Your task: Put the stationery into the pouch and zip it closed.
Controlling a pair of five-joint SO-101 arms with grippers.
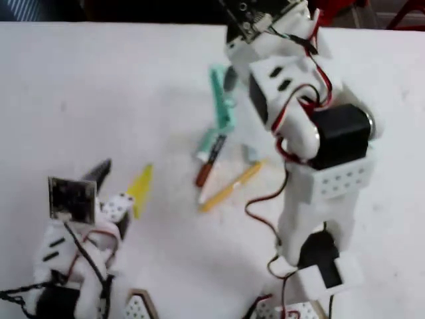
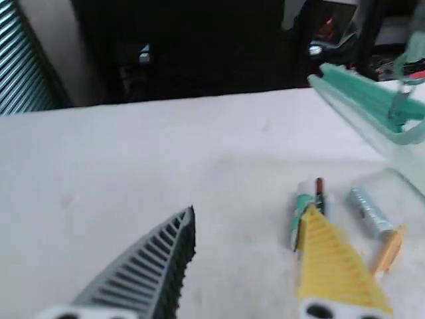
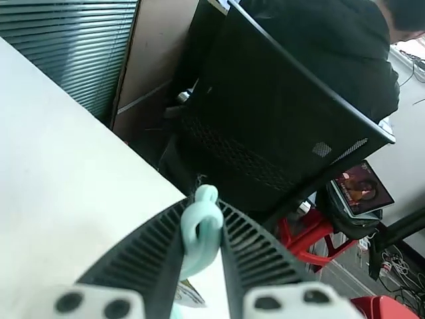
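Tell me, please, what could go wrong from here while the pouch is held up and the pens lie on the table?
1. The right gripper pinches only the small loop of the pouch, so the pouch may slip out or swing.
2. The pens lie close together near the pouch; the open left gripper may catch two at once or knock them apart.

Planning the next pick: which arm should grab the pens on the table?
Left. The left gripper is open and empty, with the pens just ahead of it. The right gripper is shut on the pouch, holding it up.
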